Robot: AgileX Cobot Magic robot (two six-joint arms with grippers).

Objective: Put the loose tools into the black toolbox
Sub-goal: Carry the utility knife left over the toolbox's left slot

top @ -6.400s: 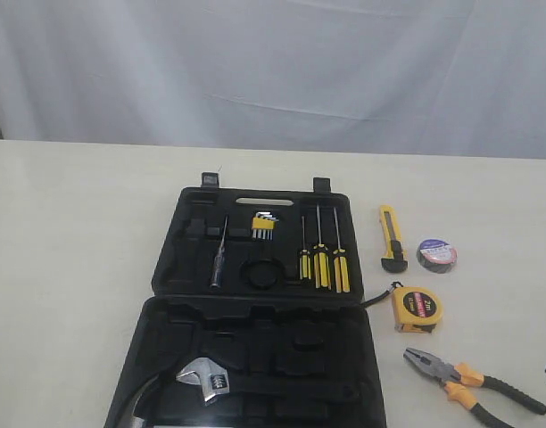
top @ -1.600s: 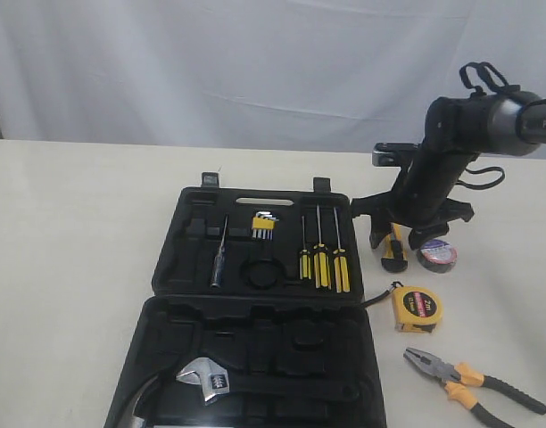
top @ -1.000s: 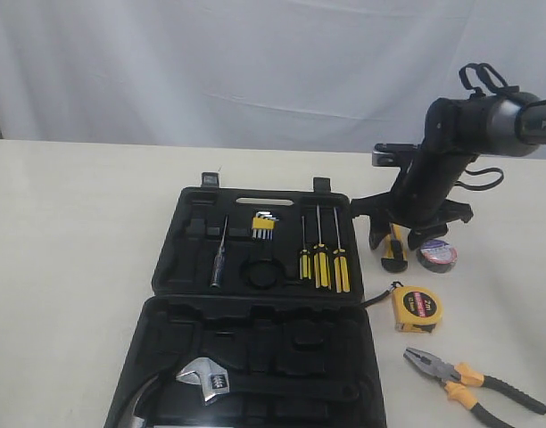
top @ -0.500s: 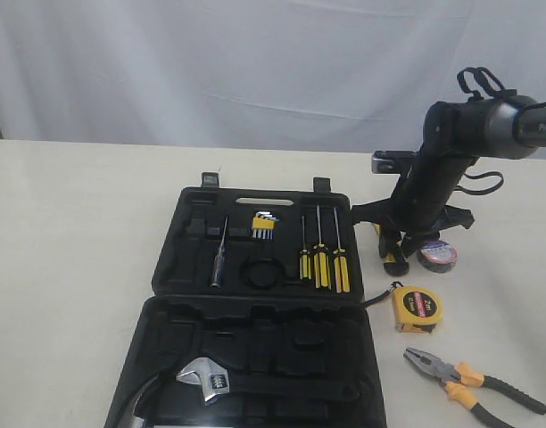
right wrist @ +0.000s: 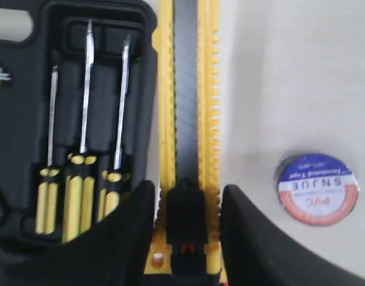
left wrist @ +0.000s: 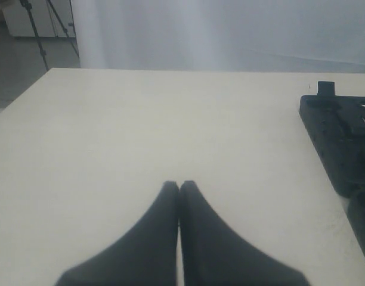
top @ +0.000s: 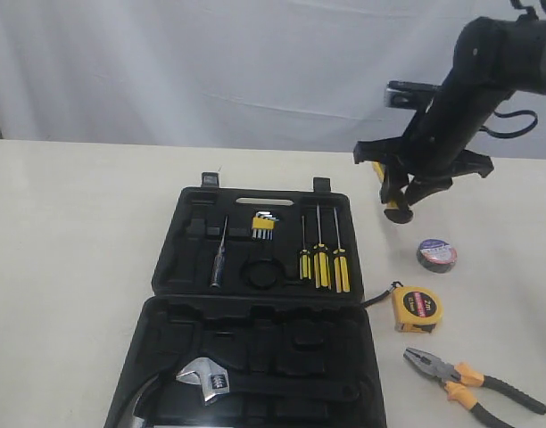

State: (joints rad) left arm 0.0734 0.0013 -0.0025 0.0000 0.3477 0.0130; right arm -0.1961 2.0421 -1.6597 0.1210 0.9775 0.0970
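The black toolbox lies open on the table. My right gripper hangs in the air to the right of its far corner, shut on the yellow-black utility knife. In the right wrist view the knife runs lengthwise between the fingers of that gripper, above the toolbox's edge. On the table lie the black tape roll, the yellow tape measure and the pliers. My left gripper is shut and empty over bare table, left of the toolbox.
Yellow-handled screwdrivers and hex keys sit in the far half of the box. A silver adjustable wrench lies in the near half. A white curtain hangs behind the table.
My right gripper closed on the utility knife where it lay beside the tape roll, then lifted it off the table. The other tools have not moved.
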